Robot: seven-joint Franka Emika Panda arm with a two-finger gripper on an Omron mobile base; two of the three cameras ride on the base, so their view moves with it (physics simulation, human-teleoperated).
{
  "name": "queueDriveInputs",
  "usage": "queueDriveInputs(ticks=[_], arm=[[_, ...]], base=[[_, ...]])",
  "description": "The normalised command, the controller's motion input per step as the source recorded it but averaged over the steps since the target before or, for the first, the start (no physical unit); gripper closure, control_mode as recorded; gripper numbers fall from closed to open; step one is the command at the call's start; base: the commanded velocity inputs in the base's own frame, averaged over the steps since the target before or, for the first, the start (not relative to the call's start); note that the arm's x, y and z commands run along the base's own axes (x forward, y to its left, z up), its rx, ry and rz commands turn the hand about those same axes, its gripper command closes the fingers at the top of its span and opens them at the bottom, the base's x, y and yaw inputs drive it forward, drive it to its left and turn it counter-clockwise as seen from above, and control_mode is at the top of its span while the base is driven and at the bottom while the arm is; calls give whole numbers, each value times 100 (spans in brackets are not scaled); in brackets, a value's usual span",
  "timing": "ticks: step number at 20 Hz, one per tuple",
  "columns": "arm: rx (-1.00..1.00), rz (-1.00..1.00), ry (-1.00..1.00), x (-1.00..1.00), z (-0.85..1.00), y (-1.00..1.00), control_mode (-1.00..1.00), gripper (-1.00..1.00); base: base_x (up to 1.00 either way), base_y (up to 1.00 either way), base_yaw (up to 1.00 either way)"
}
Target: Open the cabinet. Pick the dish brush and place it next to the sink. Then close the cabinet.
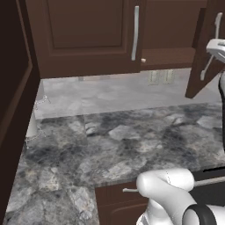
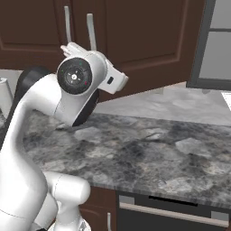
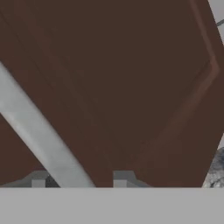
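Status: step 1 (open cabinet) is in progress; the other steps are not started.

Cabinet: the dark brown wooden wall cabinet with panelled doors (image 1: 88, 35) hangs above the mottled grey stone table (image 1: 123, 140). In the left base view its right-hand door (image 1: 204, 48) is swung partway out, edge toward the camera, with a gap and shelf interior visible between the two doors. The left-hand door, with its long vertical silver bar handle (image 1: 136, 33), is closed.

Tool: the two-finger tool (image 3: 78, 177) sits at the right door's silver bar handle (image 3: 39, 131). In the hand view the bar runs diagonally and passes between the two light grey fingertips (image 3: 122, 177), with the door panel close behind it. The jaws stand part-way apart, straddling the bar; it cannot be told whether they are clamped on it or only around it.

Dish brush: a tiny whitish item, not identifiable in these views; presumably inside the cabinet, location unconfirmed. Sink: basin not identifiable in these views.

Remaining, judged from this state:
1. Swing the right door fully open.
2. Release the handle, locate the brush and grasp it.
3. Set the brush on the table next to the sink.
4. Close the door.

Approx. progress: early, w/ door roughly half open.
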Motion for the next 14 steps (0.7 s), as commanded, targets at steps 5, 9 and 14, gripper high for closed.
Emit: queueDriveInputs(ticks=[5, 9, 14], arm=[[0, -6, 0, -38, 0, -100, -100, 100], [0, -6, 0, -33, 0, -100, -100, 100], [0, -6, 0, -31, -1, -100, -100, 100]], base=[[0, 0, 0], [0, 0, 0], [0, 0, 0]])
